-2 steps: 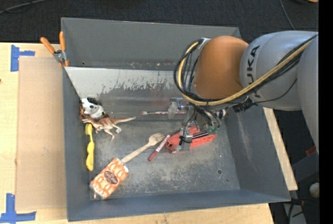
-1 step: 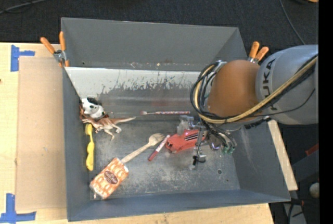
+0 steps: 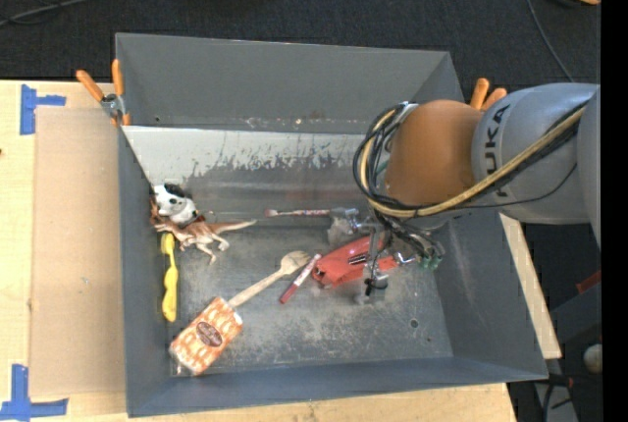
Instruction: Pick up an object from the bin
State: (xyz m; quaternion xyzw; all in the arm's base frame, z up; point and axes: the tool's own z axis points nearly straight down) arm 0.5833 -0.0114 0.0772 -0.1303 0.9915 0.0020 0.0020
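My gripper (image 3: 374, 281) hangs low in the right half of the bin, under the orange cover, with its dark fingers down at a red tool-like thing (image 3: 343, 266) lying on the floor. The fingers sit at the red thing's right end, and I cannot make out whether they grip it. Just left of it lies a small red and black pen-like stick (image 3: 297, 281). A wooden spoon (image 3: 267, 282) slants down to the left from there.
An orange patterned packet (image 3: 205, 339) lies at the spoon's lower end. A yellow banana-shaped toy (image 3: 170, 275), a tan dinosaur figure (image 3: 201, 235) and a black-and-white toy (image 3: 174, 202) lie along the left wall. A thin pink stick (image 3: 294, 212) rests by the back wall.
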